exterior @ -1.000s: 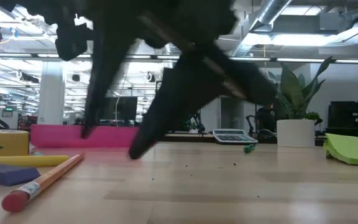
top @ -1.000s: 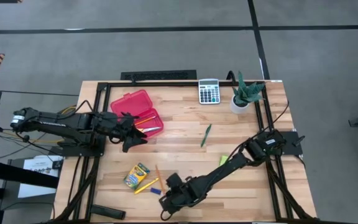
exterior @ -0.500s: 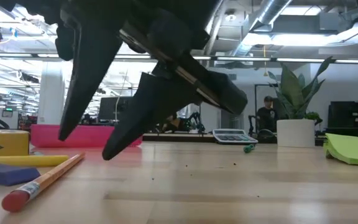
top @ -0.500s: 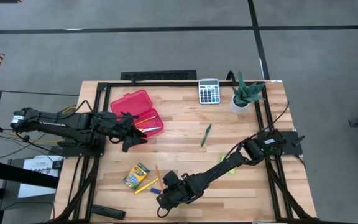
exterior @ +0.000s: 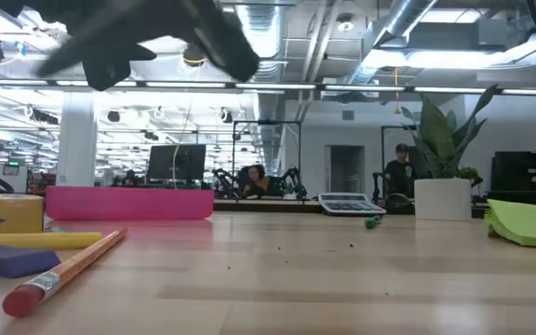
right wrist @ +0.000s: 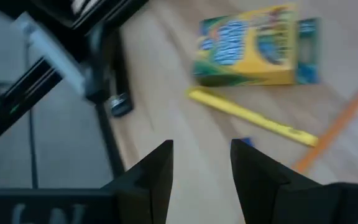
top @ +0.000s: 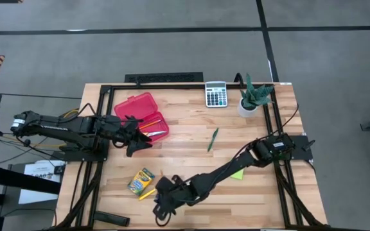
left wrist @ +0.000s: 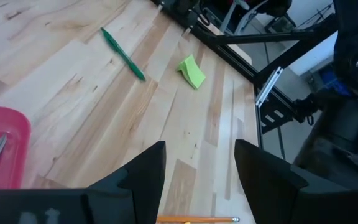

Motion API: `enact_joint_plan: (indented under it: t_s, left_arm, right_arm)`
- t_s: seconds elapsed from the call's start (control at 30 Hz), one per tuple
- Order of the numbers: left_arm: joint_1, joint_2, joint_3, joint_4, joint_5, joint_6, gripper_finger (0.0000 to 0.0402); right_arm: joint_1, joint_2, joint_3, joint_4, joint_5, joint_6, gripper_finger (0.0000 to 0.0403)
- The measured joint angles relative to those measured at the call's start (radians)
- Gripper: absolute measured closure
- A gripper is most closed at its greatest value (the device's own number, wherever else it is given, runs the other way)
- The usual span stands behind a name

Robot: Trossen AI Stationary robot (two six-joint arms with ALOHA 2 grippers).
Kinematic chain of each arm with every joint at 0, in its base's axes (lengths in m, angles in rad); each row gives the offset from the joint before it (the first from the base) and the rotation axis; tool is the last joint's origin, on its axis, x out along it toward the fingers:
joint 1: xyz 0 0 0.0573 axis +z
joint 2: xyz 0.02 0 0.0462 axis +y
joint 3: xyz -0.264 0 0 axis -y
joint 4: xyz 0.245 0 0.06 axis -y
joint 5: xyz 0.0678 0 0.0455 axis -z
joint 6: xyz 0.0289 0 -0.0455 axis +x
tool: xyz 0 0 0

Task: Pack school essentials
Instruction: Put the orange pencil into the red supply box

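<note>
While the left gripper point(top: 133, 142) waits spread and empty by the red case point(top: 141, 115), the right gripper point(right wrist: 201, 163), jaws parted and holding nothing, hovers over the front-left counter point(top: 191, 154) near the yellow marker point(right wrist: 252, 116), crayon box point(right wrist: 258, 45) and an orange pencil point(right wrist: 335, 128). The step looks like a reach; next it must descend squarely over one item and close.
</note>
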Motion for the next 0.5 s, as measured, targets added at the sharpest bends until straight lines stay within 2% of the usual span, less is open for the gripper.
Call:
enact_joint_plan:
  t_s: [0.1,0.23,0.5]
  left_arm:
    - [0.000,0.000,0.000,0.000,0.007,0.000,0.0216]
    - [0.000,0.000,0.000,-0.001,0.007,0.000,0.0217]
    - [0.000,0.000,0.000,-0.004,0.006,-0.006,0.0217]
  right_arm:
    - [-0.005,0.000,0.016,-0.017,-0.039,-0.049,0.0239]
    - [-0.017,0.007,0.032,-0.190,-0.056,-0.007,0.0249]
    - [-0.009,0.032,0.034,-0.257,0.039,0.012,0.0254]
